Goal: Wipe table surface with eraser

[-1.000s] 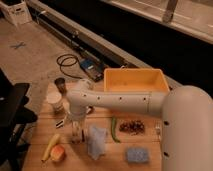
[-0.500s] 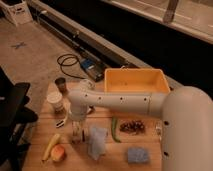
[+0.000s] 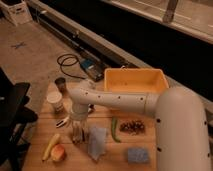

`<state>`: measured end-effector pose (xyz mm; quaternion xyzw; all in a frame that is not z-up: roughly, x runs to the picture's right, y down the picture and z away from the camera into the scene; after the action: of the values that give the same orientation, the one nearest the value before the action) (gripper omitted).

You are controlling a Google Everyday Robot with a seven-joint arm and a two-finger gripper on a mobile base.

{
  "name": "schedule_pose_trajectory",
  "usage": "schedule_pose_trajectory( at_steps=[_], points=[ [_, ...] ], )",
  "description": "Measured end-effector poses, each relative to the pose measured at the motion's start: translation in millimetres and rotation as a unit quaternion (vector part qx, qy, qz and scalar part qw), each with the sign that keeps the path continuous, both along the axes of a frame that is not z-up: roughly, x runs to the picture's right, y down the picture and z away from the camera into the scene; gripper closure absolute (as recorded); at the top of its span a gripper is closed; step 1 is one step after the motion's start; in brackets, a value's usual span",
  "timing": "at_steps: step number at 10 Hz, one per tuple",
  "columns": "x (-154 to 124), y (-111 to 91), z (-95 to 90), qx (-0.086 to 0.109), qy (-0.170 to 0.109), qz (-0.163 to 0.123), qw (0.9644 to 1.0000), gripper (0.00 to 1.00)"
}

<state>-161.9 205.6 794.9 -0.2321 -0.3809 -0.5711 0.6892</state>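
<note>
The gripper [image 3: 76,133] hangs low over the surface [image 3: 41,131], fingers spread and empty, just beside what looks like the eraser [image 3: 62,121]. Dropping straight down here could miss that block or shove the cloth [image 3: 96,142].

Glossy plastic arm [image 3: 115,98], gripper [image 3: 77,135] over matt wood-plank table surface [image 3: 118,153]; smooth plastic bin [image 3: 141,74]; soft cloth [image 3: 97,142].

1. The tabletop [image 3: 114,161] of pale planks is carrying a yellow bin [image 3: 142,80] at its far edge.
2. A white cup [image 3: 56,101] is standing far left.
3. A banana [image 3: 51,146], a blue-grey cloth [image 3: 97,142] and a blue sponge [image 3: 137,155] are lying along the near side.
4. The gripper [image 3: 76,135] is hanging, fingers apart, between the banana and the cloth.
</note>
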Motion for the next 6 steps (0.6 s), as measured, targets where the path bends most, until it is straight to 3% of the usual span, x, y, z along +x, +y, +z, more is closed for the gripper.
schedule_pose_trajectory(
  at_steps=[4,6],
  points=[
    [-4.2,10.3,17.4,-0.027,-0.003,-0.011,0.9996,0.37],
    [-3.6,16.5,22.6,-0.034,0.001,-0.013,0.9993,0.57]
  ],
)
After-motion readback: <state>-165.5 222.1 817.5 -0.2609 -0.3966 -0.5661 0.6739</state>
